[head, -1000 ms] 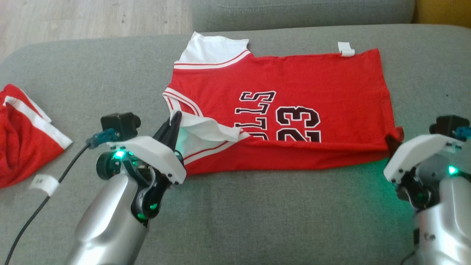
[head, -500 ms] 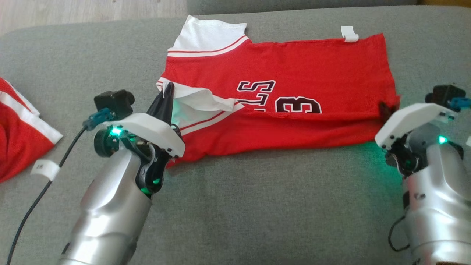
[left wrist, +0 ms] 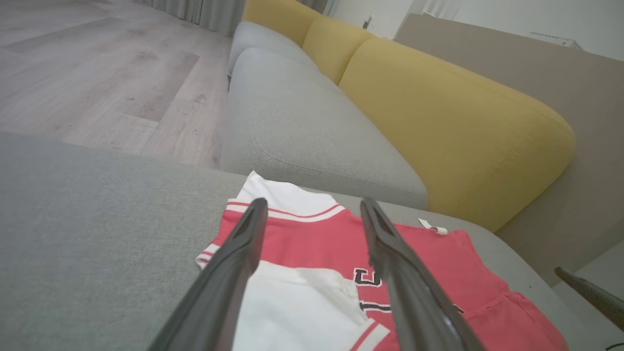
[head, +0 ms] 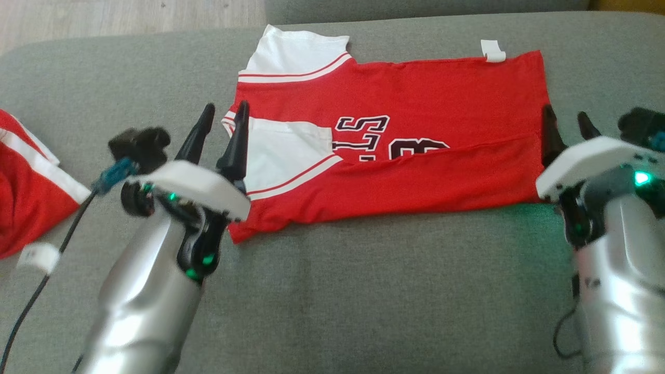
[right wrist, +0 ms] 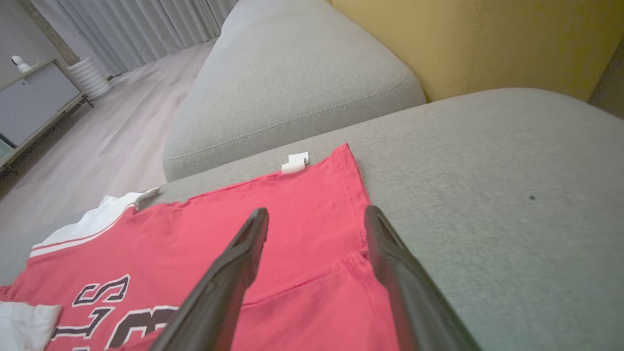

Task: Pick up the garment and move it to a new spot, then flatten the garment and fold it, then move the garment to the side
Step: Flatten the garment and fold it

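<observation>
The garment (head: 415,88) is a red jersey with white sleeves and black lettering, spread on the grey sofa cushion (head: 363,291). Its near long edge is folded up over the lower part of the lettering. My left gripper (head: 226,106) stands open at the garment's left end, one finger over the white sleeve, holding nothing. My right gripper (head: 564,111) stands open at the right end, straddling the hem. In the left wrist view the open left gripper (left wrist: 313,202) points over the garment (left wrist: 317,239). The right wrist view has the open right gripper (right wrist: 317,210) above the garment's (right wrist: 219,219) right edge.
Another red-and-white piece of clothing (head: 26,197) lies at the cushion's left edge, with a white tag (head: 36,257) and my black cable (head: 52,265) beside it. A second grey seat (left wrist: 292,112) and yellow back cushions (left wrist: 438,97) lie beyond. Wooden floor (head: 104,21) is at far left.
Both grippers carried the garment's near edge further over the lettering, then opened and let it go. The fold now lies flat. The head camera also shifted.
</observation>
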You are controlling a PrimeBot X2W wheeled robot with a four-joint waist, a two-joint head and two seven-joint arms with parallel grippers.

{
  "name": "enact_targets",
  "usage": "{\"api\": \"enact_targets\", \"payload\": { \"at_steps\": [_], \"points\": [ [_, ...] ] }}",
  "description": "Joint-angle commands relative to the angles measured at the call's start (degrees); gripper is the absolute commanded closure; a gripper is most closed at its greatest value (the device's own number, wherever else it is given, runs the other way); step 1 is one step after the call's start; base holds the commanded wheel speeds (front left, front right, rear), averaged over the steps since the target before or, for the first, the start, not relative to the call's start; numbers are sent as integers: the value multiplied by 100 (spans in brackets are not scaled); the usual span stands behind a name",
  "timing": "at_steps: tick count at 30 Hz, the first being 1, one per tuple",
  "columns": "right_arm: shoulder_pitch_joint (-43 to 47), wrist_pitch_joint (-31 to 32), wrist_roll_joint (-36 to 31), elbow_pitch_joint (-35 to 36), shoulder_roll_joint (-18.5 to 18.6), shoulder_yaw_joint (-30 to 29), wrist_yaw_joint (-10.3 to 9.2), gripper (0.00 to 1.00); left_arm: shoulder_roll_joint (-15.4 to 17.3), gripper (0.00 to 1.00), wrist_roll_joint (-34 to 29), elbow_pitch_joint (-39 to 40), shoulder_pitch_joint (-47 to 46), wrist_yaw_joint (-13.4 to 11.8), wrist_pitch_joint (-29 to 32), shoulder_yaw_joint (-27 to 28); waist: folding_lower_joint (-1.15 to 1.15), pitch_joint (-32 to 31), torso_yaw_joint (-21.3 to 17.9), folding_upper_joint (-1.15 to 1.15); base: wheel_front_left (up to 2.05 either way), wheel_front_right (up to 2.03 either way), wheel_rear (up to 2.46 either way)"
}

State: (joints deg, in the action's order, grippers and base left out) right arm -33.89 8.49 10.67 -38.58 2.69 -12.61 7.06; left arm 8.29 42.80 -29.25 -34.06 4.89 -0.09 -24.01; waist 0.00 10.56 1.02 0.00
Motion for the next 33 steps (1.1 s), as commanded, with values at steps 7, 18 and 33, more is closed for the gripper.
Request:
{"api": "enact_targets", "payload": {
  "at_steps": [7,18,33],
  "points": [
    [1343,-222,-281,1790,19,81,43,0,551,0,79,1427,1292,-382,372,102,0,45,74,0,0,0,0],
    [2255,-4,-86,3013,19,136,43,0,427,0,446,1658,2016,-928,603,274,0,462,-70,0,0,0,0],
    [1543,454,-227,1760,19,113,43,23,317,100,610,1531,1818,-766,724,182,0,674,-63,0,0,0,0]
  ]
}}
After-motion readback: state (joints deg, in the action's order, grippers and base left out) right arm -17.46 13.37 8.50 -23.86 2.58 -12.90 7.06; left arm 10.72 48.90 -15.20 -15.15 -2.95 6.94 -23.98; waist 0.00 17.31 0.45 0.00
